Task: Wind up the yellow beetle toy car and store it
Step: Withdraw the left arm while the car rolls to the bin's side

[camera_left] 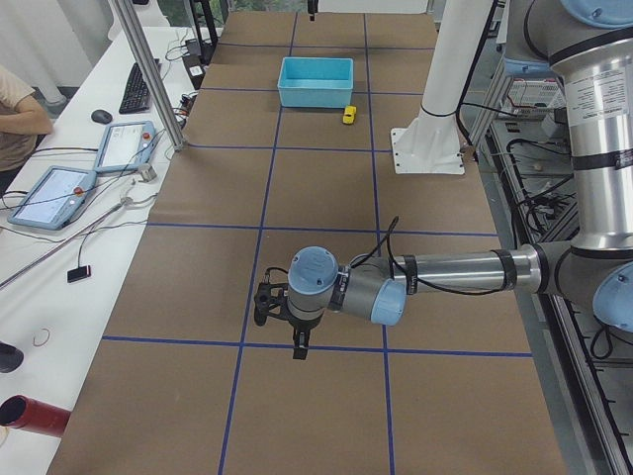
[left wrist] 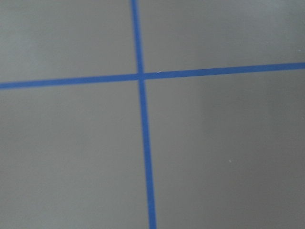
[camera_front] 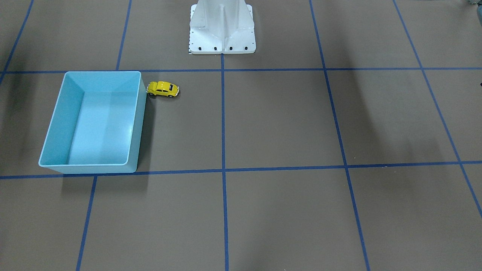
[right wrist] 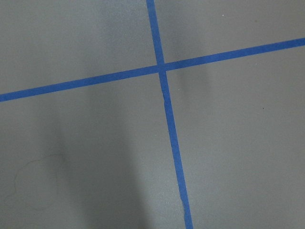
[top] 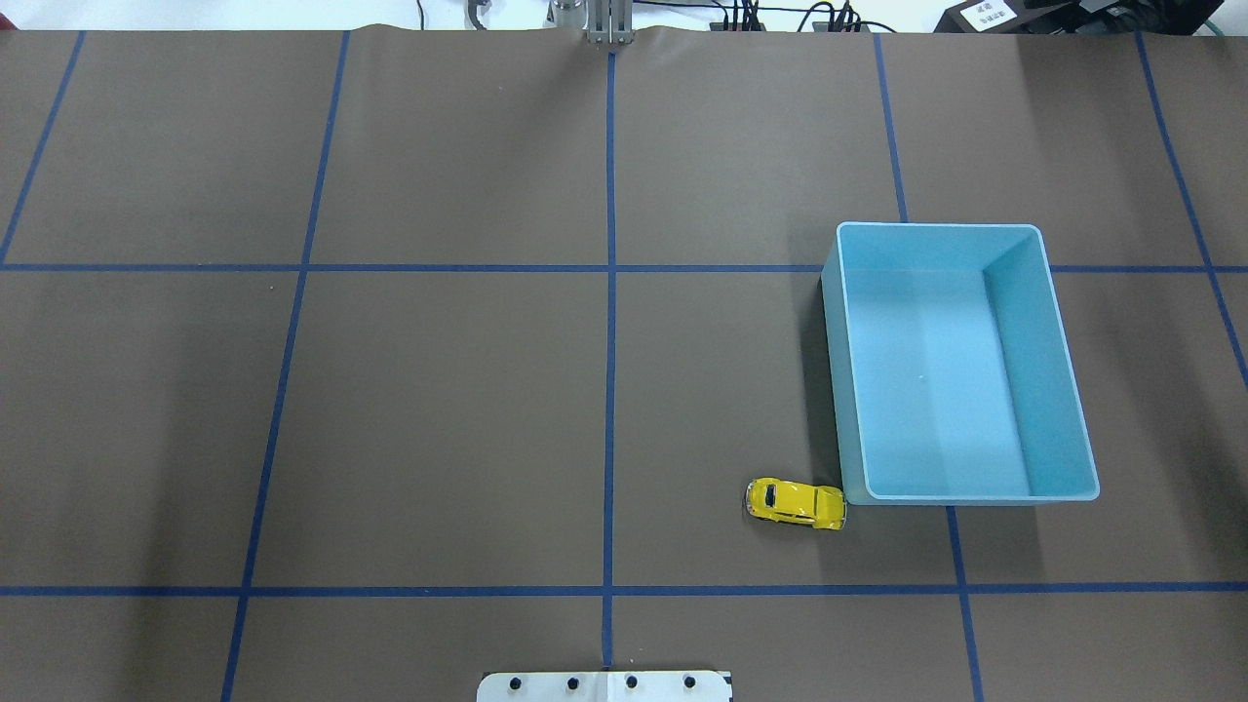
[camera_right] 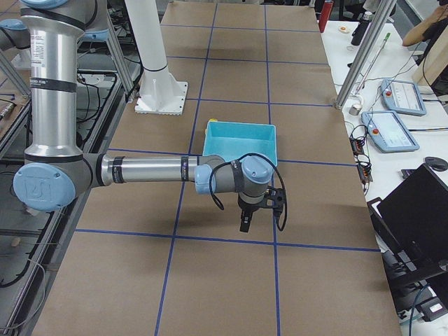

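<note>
Silver arm tubes (camera_left: 455, 269), light-blue joint caps (camera_left: 315, 270), black cables (camera_left: 381, 244) and black left gripper (camera_left: 298, 346) are seen; white pedestal (camera_front: 222, 26) fixed by black screws (camera_front: 215, 48).

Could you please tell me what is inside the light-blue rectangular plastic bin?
Nothing: the light-blue rectangular plastic bin shows only its bare floor. The tiny glossy yellow beetle toy car stands outside, by one corner. Nothing covers the bin's interior.

1. Left gripper (camera_left: 299, 348): well apart from light-blue bin (camera_left: 316, 81); finger gap too small to tell.
2. Right gripper (camera_right: 244, 224): camera-side of bin; finger gap unclear.
3. Yellow beetle toy car (camera_left: 349, 116): beside bin; details too small.
4. Robot base (camera_front: 222, 28): beyond bin, cut by top edge.
</note>
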You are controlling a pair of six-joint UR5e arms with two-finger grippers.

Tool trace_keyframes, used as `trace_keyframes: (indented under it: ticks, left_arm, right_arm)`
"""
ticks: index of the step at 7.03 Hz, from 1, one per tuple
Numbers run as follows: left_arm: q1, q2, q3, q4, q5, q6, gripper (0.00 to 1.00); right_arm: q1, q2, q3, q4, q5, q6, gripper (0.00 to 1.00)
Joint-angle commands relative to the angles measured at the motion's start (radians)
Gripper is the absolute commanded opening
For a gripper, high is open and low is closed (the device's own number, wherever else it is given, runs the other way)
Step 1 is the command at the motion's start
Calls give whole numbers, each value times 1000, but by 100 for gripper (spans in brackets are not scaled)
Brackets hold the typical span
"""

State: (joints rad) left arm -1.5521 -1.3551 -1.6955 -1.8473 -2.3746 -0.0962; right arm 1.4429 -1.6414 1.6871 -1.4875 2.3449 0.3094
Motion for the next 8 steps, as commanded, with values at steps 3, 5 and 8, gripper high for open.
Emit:
trace_keyframes:
  ticks: [3,5,8]
  left_arm:
    - [-56,-113,46,200,59,193,100]
    - [-56,-127,45,200,60,86,100]
    - [-56,-131,28,184,-46,15,100]
  right_arm:
    - [-155,-54,259,70,-33,8,100]
    - [-312,-45,399,67,-58,11,100]
    - [-403,138,544,-139,-50,-22,100]
